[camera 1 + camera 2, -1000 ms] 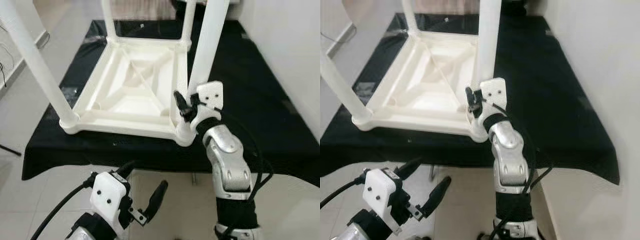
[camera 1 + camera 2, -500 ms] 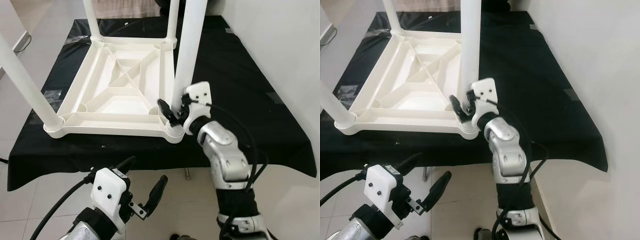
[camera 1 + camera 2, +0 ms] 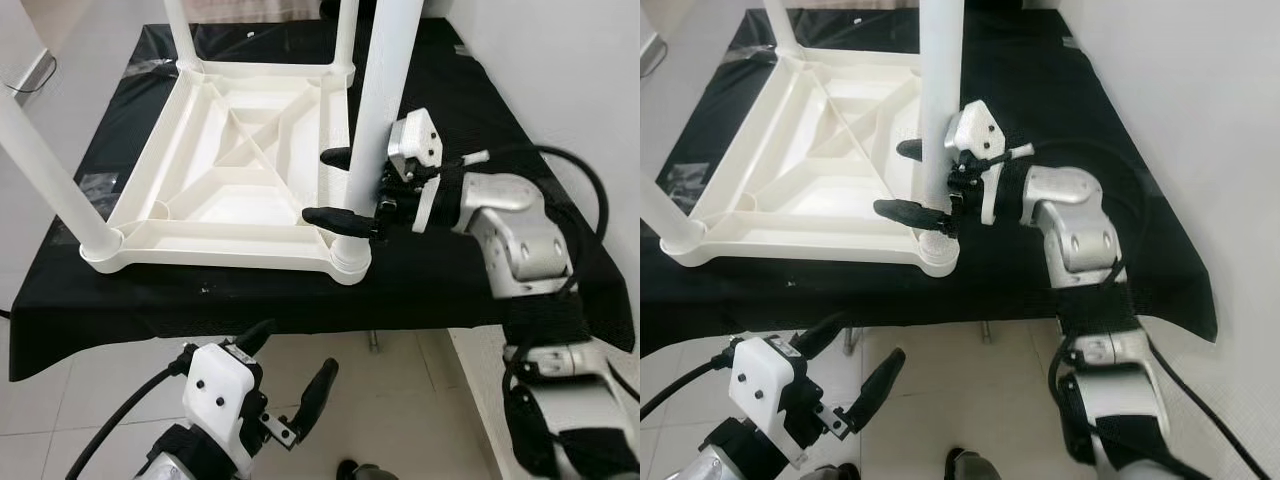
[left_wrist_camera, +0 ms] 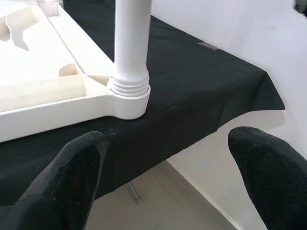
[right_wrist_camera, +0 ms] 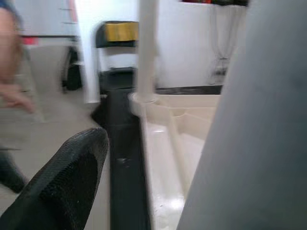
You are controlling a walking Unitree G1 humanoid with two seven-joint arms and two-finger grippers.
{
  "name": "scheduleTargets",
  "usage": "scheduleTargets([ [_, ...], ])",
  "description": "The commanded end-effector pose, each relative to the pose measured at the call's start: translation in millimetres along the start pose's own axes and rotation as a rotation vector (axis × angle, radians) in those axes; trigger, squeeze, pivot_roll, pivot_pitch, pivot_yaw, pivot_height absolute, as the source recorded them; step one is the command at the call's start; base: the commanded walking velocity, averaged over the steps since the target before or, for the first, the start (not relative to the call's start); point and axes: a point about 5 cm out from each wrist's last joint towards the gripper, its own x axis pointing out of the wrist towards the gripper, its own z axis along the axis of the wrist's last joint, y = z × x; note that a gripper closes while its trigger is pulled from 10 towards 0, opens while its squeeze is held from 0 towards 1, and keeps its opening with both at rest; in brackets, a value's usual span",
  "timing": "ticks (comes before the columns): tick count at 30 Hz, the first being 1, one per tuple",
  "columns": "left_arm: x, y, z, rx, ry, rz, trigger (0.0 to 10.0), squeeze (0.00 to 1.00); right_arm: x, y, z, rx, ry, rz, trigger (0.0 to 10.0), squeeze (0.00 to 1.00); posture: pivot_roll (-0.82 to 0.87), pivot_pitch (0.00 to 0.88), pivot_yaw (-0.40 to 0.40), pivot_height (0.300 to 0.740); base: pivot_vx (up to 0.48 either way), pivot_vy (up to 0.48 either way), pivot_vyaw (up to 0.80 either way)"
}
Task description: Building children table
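The white plastic children's table lies upside down on a black-covered table, its legs pointing up. My right gripper reaches in sideways from the right at the near right leg, just above its threaded socket. Its fingers are open, one behind the leg and one in front of it. In the right wrist view the leg looms as a close grey blur beside one finger. My left gripper is held open in front of the table's front edge, holding nothing.
The black cloth's front edge overhangs a tiled floor. A white wall runs close along the right side. Another leg slants up at the near left corner. A blurred person is visible in the right wrist view.
My right arm has swung out to the right and the gripper has turned sideways, its fingers spreading either side of the leg. The camera has shifted. The left gripper has held still.
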Motion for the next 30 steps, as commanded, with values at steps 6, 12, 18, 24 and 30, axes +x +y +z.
scheduleTargets([
  [6,-3.8,-4.1,0,-0.011,0.018,-0.01,10.0,0.0,1.5,-7.6,-2,0.042,-0.017,0.087,0.0,0.0,0.12,0.273,-0.059,0.74,0.0,0.0,0.0],
  [12,-4.2,-4.0,0,-0.013,0.022,-0.009,10.0,0.0,-1.8,-7.3,-9,0.079,-0.014,0.134,0.0,0.0,0.12,0.274,-0.055,0.74,0.0,0.0,0.0],
  [18,-2.7,-2.7,0,-0.012,0.021,-0.009,10.0,0.0,-9.2,-1.3,-29,0.122,0.028,0.113,0.0,0.0,0.09,0.263,-0.054,0.74,0.0,0.0,0.0],
  [24,-1.9,-1.3,-1,-0.016,0.02,-0.011,10.0,0.0,-6.6,22.7,-50,0.195,0.036,0.06,0.0,0.0,0.08,0.262,-0.049,0.74,0.0,0.0,0.0],
  [30,-0.4,2.3,-2,-0.017,0.019,-0.012,10.0,0.0,2.6,51.1,-89,0.274,0.256,-0.664,0.0,0.0,0.05,0.254,-0.038,0.74,0.0,0.0,0.0],
])
